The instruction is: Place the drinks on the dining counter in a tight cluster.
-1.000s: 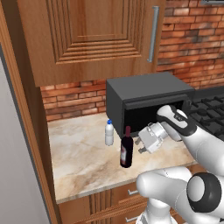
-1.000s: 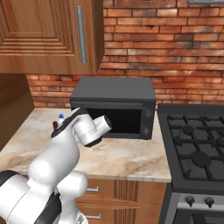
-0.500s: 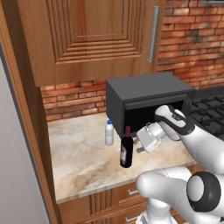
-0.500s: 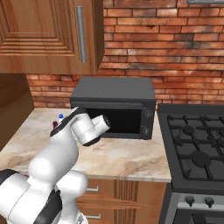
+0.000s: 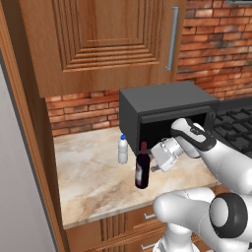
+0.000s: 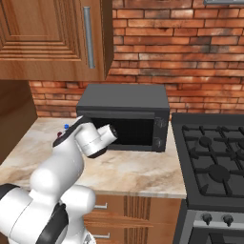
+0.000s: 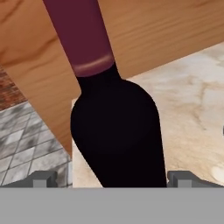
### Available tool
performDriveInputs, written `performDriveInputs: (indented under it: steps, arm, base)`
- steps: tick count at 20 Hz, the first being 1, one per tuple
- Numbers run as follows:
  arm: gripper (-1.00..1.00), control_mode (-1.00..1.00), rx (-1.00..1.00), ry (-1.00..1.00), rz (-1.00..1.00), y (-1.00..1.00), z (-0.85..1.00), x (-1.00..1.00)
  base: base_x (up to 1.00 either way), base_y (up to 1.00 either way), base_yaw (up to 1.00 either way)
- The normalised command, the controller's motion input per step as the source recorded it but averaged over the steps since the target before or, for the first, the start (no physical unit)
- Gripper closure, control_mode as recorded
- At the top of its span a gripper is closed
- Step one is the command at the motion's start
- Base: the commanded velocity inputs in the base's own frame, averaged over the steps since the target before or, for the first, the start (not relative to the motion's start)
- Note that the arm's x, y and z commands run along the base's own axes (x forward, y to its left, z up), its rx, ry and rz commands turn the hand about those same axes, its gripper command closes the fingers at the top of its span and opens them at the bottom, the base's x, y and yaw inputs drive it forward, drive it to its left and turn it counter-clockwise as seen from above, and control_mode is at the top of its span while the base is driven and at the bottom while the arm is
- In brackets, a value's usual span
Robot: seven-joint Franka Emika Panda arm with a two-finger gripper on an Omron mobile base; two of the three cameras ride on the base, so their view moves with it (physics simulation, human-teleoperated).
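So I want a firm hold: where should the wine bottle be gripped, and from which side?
Grip the wine bottle across its wide dark body, below the red neck, coming level from the microwave side. It stands upright, and the open gripper is still short of it.

Arm (image 5: 221, 162): glossy white rounded link shells with dark grey joint rings and round dark end caps. Hand housing (image 5: 165, 154): white, boxy. Finger tips (image 7: 43, 178): small, grey.

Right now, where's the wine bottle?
In the left base view, the wine bottle stands on the marble counter, before the white bottle, left of the gripper.
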Motion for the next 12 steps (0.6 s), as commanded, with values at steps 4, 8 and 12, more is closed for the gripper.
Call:
performDriveInputs:
  steps: [4, 8, 12]
  arm:
    - [-1.0, -1.0, 0.0, 0.0, 0.0, 0.14, 0.0, 0.03]
    - [-1.0, -1.0, 0.0, 0.0, 0.0, 0.08, 0.0, 0.02]
    - [-1.0, -1.0, 0.0, 0.0, 0.0, 0.05, 0.0, 0.09]
  base:
    - [0.0, 0.0, 0.0]
    - [0.0, 0.0, 0.0]
    - [0.0, 0.0, 0.0]
